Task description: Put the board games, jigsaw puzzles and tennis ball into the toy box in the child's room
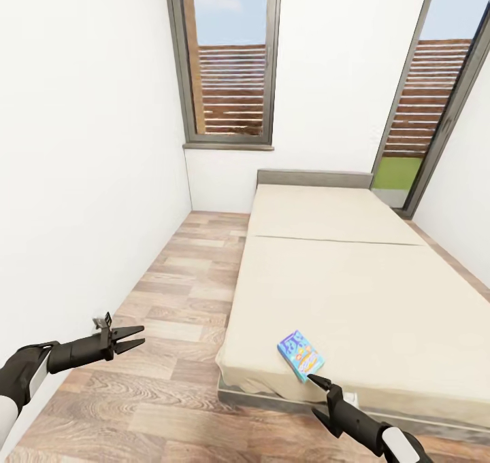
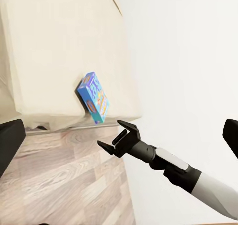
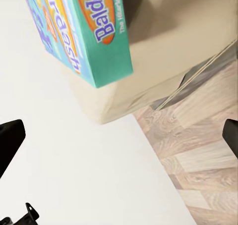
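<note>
Right gripper (image 1: 320, 396) sitting wide open just beside light blue board game (image 1: 300, 354) lying on bed (image 1: 354, 272); left gripper (image 1: 136, 336) hanging open over floor (image 1: 170, 354).

Wood plank floor (image 1: 170, 381), white walls (image 1: 82, 143). Two tall dark-framed windows (image 1: 228, 62) in the far walls, slatted wooden fence (image 1: 231, 89) and a grass patch (image 1: 396, 172) outside.
</note>
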### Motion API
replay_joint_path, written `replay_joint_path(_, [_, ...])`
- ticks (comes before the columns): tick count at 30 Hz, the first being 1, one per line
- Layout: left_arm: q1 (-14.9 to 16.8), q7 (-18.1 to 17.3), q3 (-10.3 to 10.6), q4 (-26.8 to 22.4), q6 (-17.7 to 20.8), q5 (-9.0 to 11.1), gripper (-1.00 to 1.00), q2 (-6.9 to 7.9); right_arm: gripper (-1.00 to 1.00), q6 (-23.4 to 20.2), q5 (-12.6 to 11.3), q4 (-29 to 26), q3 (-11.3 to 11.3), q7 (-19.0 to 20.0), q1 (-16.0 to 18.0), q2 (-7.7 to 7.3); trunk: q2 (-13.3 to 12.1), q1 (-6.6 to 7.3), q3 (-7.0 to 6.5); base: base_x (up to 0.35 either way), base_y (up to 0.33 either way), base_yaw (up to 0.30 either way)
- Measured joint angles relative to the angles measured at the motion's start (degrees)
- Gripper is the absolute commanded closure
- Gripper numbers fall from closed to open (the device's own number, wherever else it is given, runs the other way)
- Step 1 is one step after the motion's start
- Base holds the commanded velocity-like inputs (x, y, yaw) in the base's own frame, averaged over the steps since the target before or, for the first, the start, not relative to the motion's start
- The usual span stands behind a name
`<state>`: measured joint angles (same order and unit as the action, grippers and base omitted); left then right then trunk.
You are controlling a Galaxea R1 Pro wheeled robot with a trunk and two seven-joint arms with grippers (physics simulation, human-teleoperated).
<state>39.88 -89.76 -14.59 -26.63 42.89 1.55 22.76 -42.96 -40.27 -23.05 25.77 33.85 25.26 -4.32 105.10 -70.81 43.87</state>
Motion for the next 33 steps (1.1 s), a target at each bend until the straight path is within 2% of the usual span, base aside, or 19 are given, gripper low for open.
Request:
replay_joint_path(6, [0.0, 0.0, 0.0, 0.0, 0.0, 0.0, -1.0, 0.0, -1.0, 0.0, 0.0, 0.0, 0.0, 0.0, 0.0, -0.01, 2.4, -1.32, 1.08, 0.0, 0.0, 0.0])
replay_joint_path(20, [0.0, 0.0, 0.0, 0.0, -0.1, 0.0, -1.0, 0.02, -1.0, 0.0, 0.0, -0.1, 0.0, 0.2, 0.0, 0.05, 2.4, -1.32, 1.08, 0.003, 0.0, 0.0])
replay_joint_path(33, [0.0, 0.0, 0.0, 0.0, -0.2, 0.0, -1.0, 0.0, -1.0, 0.0, 0.0, -0.1, 0.0, 0.2, 0.0, 0.0, 2.4, -1.32, 1.08, 0.073, 0.0, 0.0])
